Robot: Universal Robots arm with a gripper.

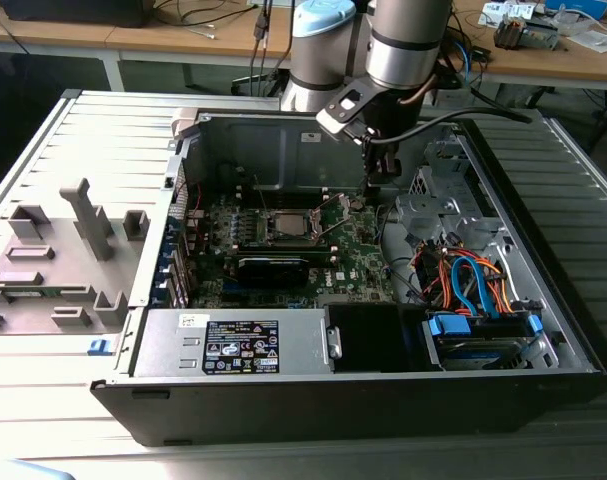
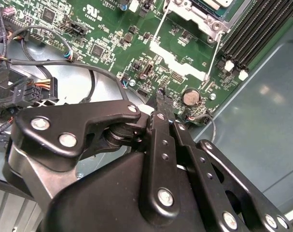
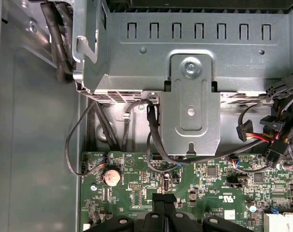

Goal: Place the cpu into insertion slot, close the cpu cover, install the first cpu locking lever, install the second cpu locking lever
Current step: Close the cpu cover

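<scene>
Your cpu (image 1: 286,225) sits as a silver-grey square inside the insertion slot (image 1: 259,226), near the middle of the green board (image 1: 358,258) in the exterior view. The second wrist view gives you a silvery, screwed corner of that slot, with two thin wire levers (image 2: 157,33) running off it across the board. Your gripper (image 1: 380,184) hangs to the exterior view's right of the slot, apart from it, low over the board's edge. In both wrist views its black, bolted fingers are pressed tip to tip with nothing between them, near a round coin cell (image 2: 190,96). The first wrist view adds a folded grey steel bracket (image 3: 192,106) and bundled black cables (image 3: 153,140) past the board. The long black card (image 1: 273,268) lies just camera-side of the slot, with the labelled power supply (image 1: 233,345) nearer still and blue and orange cables (image 1: 463,280) toward the exterior view's right. The open case (image 1: 363,400) lies on a ribbed grey table (image 1: 573,200), with a grey moulded fixture (image 1: 53,260) at the exterior view's left and wooden benches (image 1: 183,40) behind.
</scene>
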